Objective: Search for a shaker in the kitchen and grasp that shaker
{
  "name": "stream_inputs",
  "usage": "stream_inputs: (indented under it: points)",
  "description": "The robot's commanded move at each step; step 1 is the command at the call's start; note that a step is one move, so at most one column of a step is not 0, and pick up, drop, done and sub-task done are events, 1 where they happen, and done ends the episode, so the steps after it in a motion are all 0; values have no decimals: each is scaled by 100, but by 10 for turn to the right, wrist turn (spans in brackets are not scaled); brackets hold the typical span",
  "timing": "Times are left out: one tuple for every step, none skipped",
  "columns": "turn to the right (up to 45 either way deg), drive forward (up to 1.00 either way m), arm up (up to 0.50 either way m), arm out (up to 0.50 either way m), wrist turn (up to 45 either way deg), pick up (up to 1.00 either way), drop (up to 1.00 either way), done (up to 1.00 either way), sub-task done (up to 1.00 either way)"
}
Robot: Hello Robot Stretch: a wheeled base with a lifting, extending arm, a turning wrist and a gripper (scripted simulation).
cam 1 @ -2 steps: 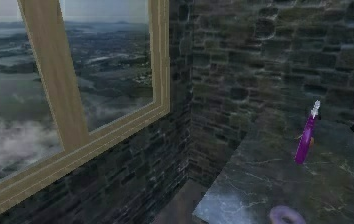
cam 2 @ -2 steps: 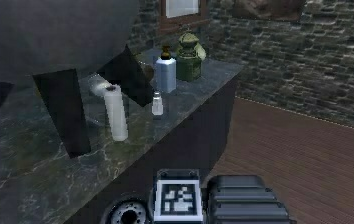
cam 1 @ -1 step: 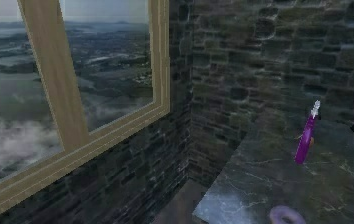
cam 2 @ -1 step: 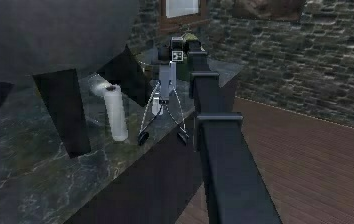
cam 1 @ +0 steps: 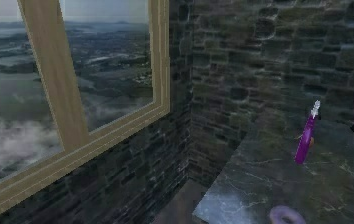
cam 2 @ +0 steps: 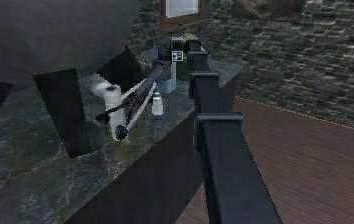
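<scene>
On the dark, green-veined marble desk [cam 2: 45,170] in the arm side view, a small white shaker with a rounded top [cam 2: 157,103] stands upright near the desk's right edge. It is between the pincer's two thin fingers and the dark square arm bar [cam 2: 220,150]. A white cylindrical paper roll [cam 2: 106,95] stands a little to its left. The pincer [cam 2: 113,122] slants across the desk with the roll behind its fingers, so it cannot be told whether it grips anything or touches the shaker. Rough dark stone bricks make up the far wall [cam 2: 285,60], and reddish wooden planks the floor [cam 2: 305,150]. In the forward view, a slim purple bottle with a pale tip [cam 1: 306,135] stands on similar veined marble at the right. A broad window in a pale wooden frame [cam 1: 53,70] is at the left.
</scene>
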Motion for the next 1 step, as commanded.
stream_inputs:
  points:
    - [0,0,0,0,450,0,0,0,0]
